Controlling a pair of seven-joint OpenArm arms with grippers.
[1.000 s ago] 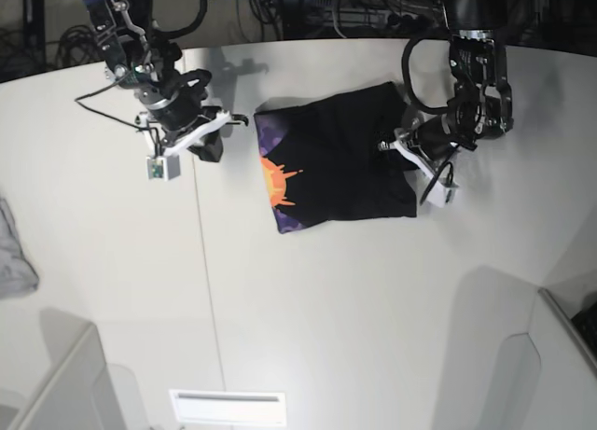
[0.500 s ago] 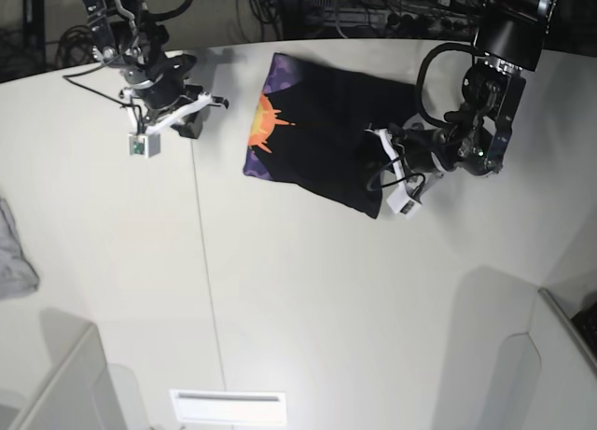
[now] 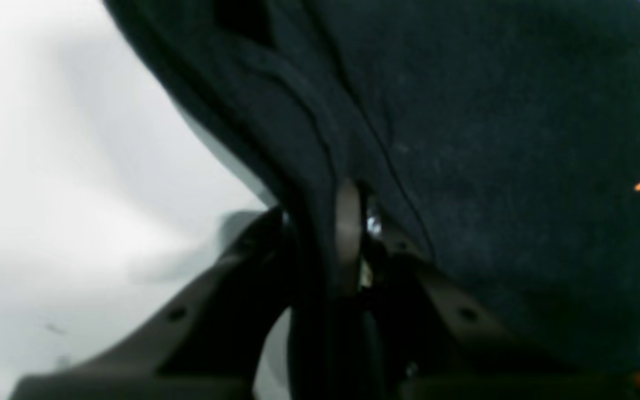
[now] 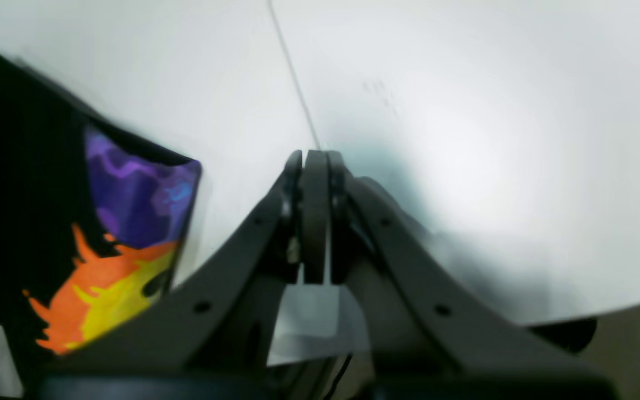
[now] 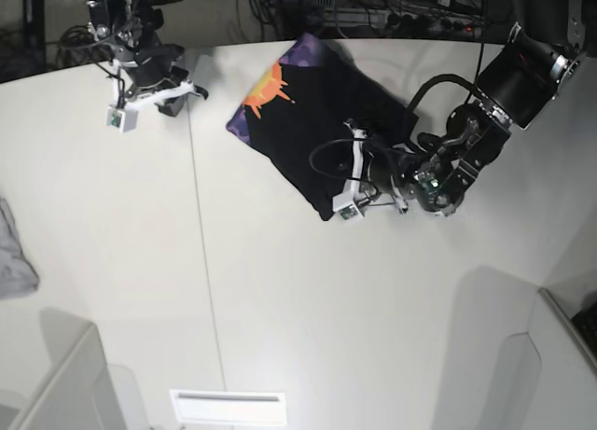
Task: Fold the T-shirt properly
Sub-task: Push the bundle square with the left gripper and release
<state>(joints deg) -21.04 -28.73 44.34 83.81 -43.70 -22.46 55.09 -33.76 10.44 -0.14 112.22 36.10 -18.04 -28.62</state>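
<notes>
The T-shirt (image 5: 312,122) is lying folded into a rough rectangle on the white table (image 5: 280,309), near the far edge and a little right of the middle, turned at a slant so that one corner is pointing toward the far edge. Its print of purple and orange is showing at the far-left end, facing up, while the rest of the visible cloth is plain black.

The left gripper (image 5: 353,183) is sitting at the near-right edge of the shirt — its jaws are closed down to a narrow gap and are pinching a bunched fold of the black cloth between them, as the left wrist view is showing with the T-shirt (image 3: 464,139) filling most of the picture above the left gripper (image 3: 348,233).

The right gripper (image 5: 173,99) is hanging near the far-left corner of the table, apart from the shirt, with its jaws pressed fully together and holding nothing. In the right wrist view the right gripper (image 4: 314,216) is pointing at bare tabletop — the printed corner of the T-shirt (image 4: 125,233) is lying off to one side
</notes>
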